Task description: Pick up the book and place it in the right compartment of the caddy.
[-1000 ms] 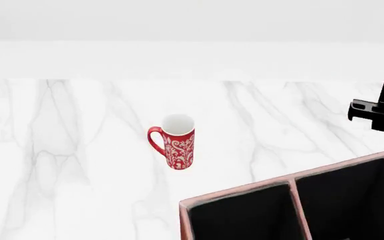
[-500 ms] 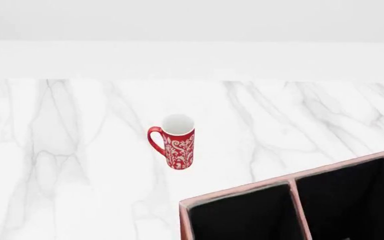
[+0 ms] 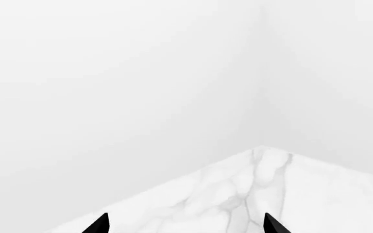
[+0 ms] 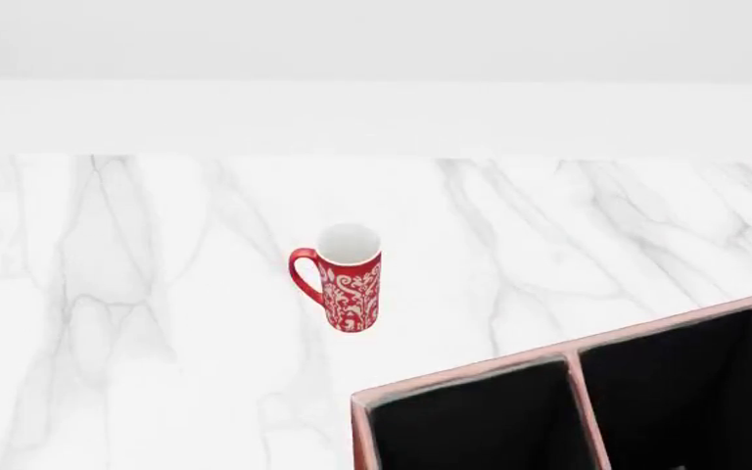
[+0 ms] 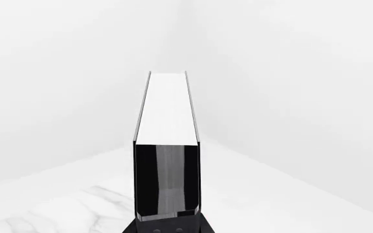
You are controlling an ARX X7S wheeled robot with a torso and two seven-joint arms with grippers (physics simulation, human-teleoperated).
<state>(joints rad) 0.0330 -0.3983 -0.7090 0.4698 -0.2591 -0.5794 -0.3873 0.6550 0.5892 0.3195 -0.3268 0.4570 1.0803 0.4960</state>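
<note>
The book (image 5: 166,150) was held by the right end effector (image 5: 167,221), whose fingers were closed on its lower end; in the right wrist view it stood edge-on and upright, white page edges above a black cover face, lifted clear of the marble table (image 5: 57,208). It did not appear in the head view, so its place relative to the caddy (image 4: 572,377) could not be fixed from these pictures.

One second earlier a black end effector assembly showed at the head view's right edge, beyond the caddy's far rim. Half a second earlier it was gone, and it was absent at this moment also. In my judgement the right arm had carried the book up and out of the head camera's field, which suits a lift before transfer.

The caddy lay at the near right of the table, two black-lined compartments visible, both showing no contents. The book was not yet in it.

The red patterned mug (image 4: 342,277) stood upright to the left of the caddy and further away, apart from it, unmoved across all three head pictures.

The left end effector (image 3: 185,224) was spread wide and empty over a table corner.
</note>
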